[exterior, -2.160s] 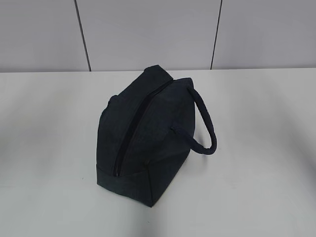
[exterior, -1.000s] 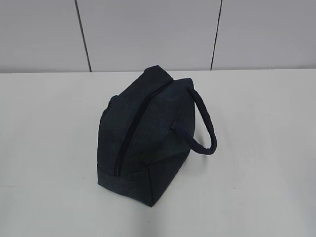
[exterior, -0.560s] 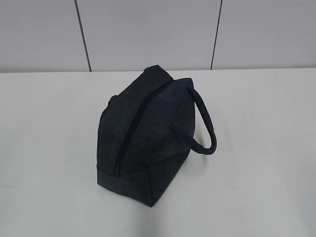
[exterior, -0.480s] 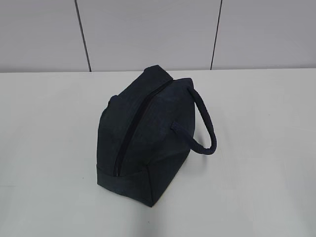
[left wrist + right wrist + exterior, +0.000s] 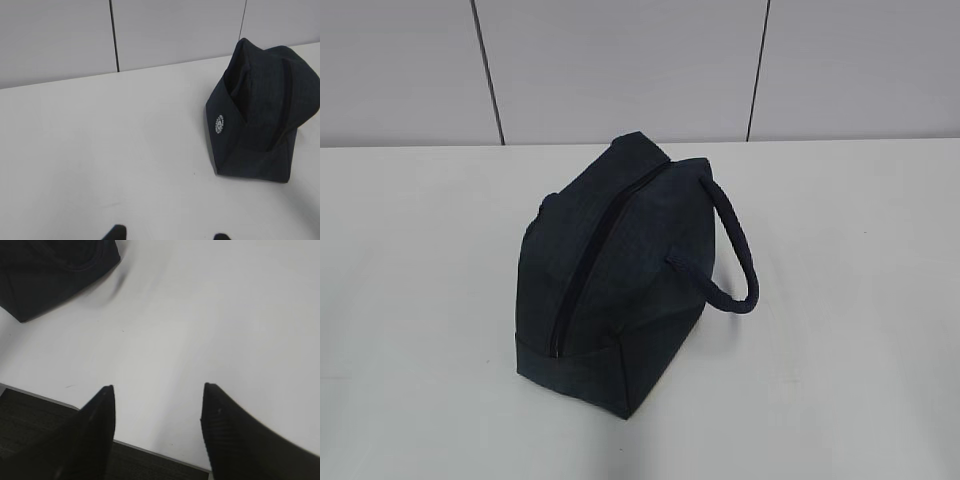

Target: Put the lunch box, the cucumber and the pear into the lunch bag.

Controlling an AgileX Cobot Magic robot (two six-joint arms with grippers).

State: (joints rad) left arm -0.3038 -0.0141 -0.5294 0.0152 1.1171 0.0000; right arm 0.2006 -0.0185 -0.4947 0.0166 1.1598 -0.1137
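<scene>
The dark navy lunch bag stands in the middle of the white table with its long zipper shut and its padded loop handle hanging to the right. It also shows in the left wrist view at the right and in the right wrist view at the top left. The lunch box, the cucumber and the pear are out of view. My left gripper is open and empty, well short of the bag. My right gripper is open and empty over the table's front edge.
A white table carries only the bag. A grey panelled wall runs behind it. The table's front edge and dark floor show below my right gripper. Neither arm shows in the exterior view.
</scene>
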